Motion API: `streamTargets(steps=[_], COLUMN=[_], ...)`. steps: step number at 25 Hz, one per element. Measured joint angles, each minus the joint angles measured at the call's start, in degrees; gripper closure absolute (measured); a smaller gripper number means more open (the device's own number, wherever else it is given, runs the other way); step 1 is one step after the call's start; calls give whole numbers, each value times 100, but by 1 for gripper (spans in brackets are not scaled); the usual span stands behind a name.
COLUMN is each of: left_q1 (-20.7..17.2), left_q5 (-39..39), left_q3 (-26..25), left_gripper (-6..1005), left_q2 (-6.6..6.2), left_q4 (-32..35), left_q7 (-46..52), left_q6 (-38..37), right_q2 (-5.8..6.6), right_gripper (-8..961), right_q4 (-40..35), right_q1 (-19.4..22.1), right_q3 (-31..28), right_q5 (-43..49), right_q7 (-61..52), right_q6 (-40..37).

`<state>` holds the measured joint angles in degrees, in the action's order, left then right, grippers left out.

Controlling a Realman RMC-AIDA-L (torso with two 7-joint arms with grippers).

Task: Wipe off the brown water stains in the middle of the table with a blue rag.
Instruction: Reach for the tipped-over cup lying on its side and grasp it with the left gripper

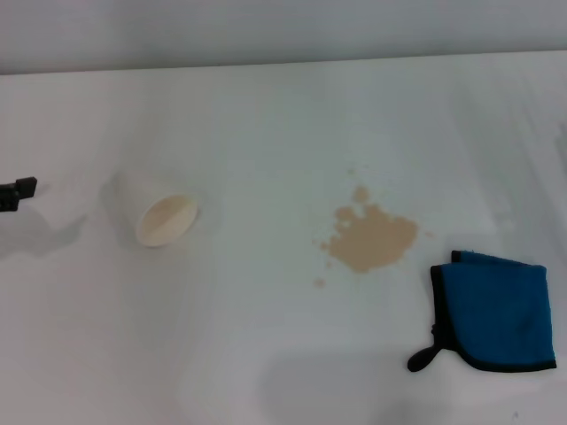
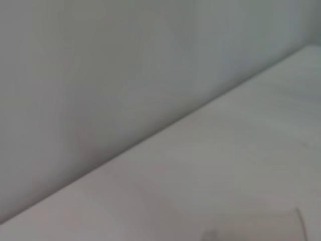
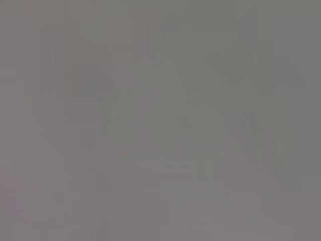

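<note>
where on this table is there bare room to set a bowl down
Bare stretches of the table: behind everything along the far edge, between the tipped paper cup and the brown water stains, and the near left. Tightest between stains and the blue rag. The left gripper sits at the left edge.

table point(image 1: 266, 106): smooth matt white | blue rag point(image 1: 496, 312): soft cloth | cup point(image 1: 158, 211): paper
</note>
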<state>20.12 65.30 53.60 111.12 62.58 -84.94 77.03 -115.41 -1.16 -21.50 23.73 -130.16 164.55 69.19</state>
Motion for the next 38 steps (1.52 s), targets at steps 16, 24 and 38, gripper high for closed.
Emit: streamTargets(steps=[16, 24, 38], left_q1=[576, 674, 521], left_q5=[-895, -1714, -3121], left_q3=[-674, -636, 128], left_gripper=[124, 124, 124], left_q2=[-120, -116, 702], left_q4=[551, 1674, 2468], left_q7=[611, 514, -967], left_q6=[1265, 2056, 1096], right_q2=[-7, -8, 2], right_gripper=[304, 305, 307], right_q4=[63, 328, 436], right_q1=[131, 242, 277], right_q3=[0, 17, 79], right_q5=[10, 34, 125], right_q7=[-213, -223, -281], right_q6=[581, 1116, 1614])
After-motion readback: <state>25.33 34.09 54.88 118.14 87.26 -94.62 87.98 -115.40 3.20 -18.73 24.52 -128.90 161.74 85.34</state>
